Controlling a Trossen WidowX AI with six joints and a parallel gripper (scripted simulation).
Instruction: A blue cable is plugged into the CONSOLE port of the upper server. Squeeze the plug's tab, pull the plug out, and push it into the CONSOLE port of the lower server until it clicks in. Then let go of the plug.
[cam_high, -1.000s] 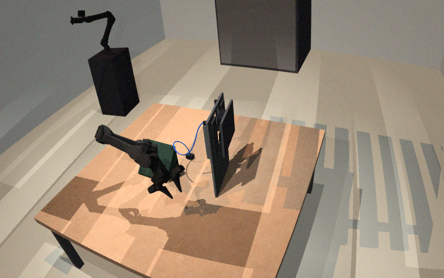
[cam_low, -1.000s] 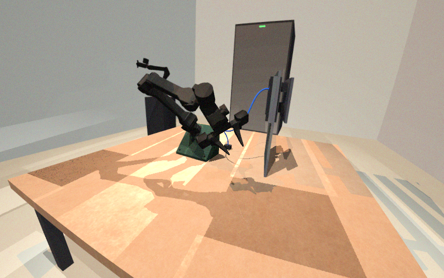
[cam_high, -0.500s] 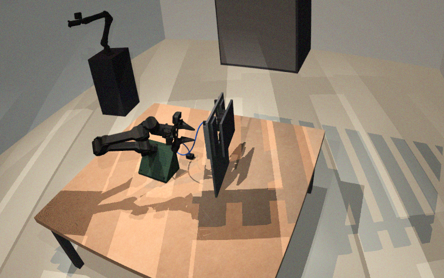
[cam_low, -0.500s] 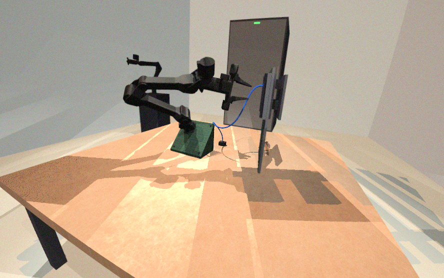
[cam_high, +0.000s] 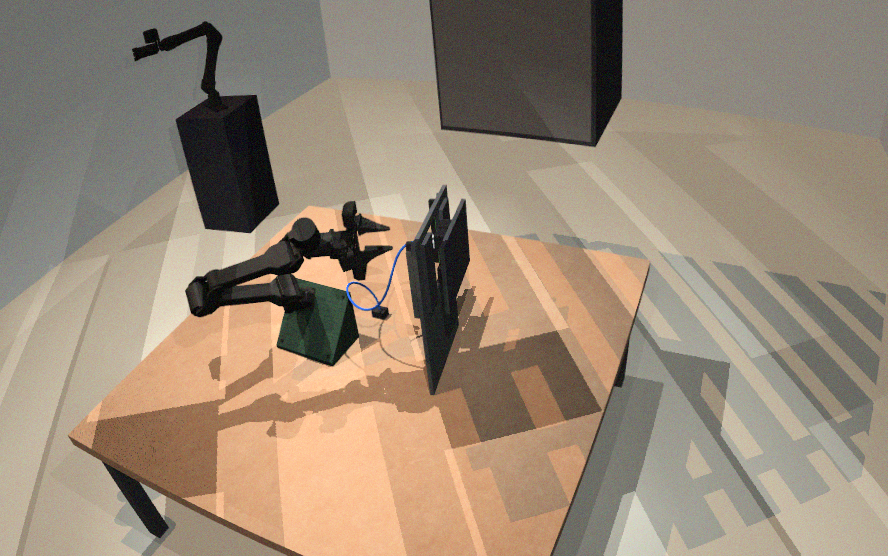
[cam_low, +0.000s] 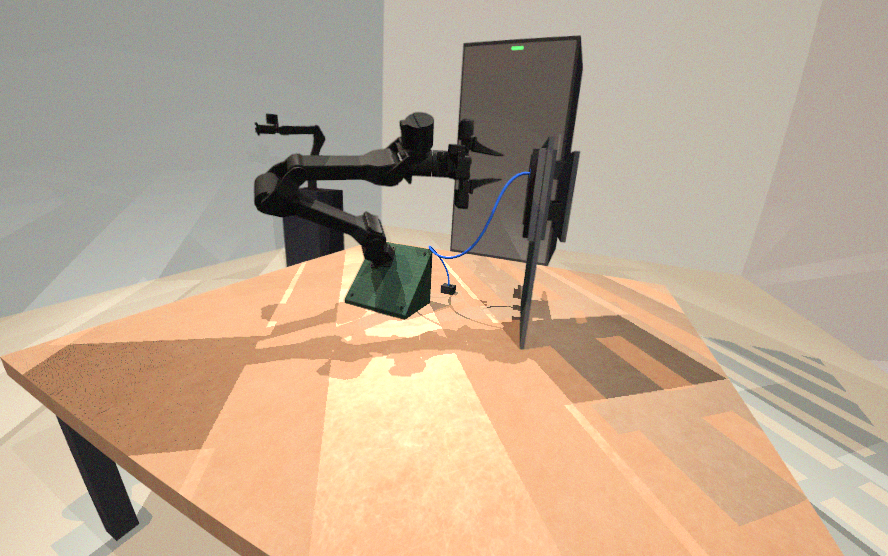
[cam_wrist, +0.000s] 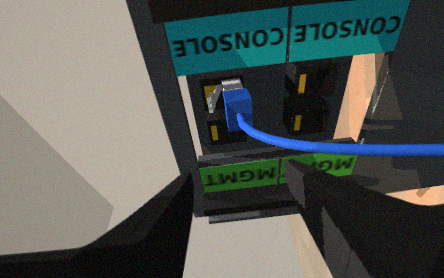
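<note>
The blue plug (cam_wrist: 238, 107) sits in the CONSOLE port of the upper server, on the left in the wrist view, its clear tab (cam_wrist: 214, 98) on its left side. The blue cable (cam_high: 391, 273) (cam_low: 485, 231) (cam_wrist: 350, 148) runs from it and hangs in a curve. The CONSOLE port of the lower server (cam_wrist: 312, 80), on the right in the wrist view, is empty. My gripper (cam_high: 391, 237) (cam_low: 501, 167) (cam_wrist: 238, 173) is open and empty, facing the server fronts a short way off. The plug lies ahead of the space between the fingertips, higher in the wrist view.
The upright dark rack panel (cam_high: 435, 353) (cam_low: 527, 307) stands on the table (cam_high: 327, 471) (cam_low: 393, 484). Empty MGMT ports lie beside the CONSOLE ports. A small black block (cam_high: 380, 313) (cam_low: 448, 288) at the cable's far end lies near the green base (cam_high: 314, 333) (cam_low: 386, 288).
</note>
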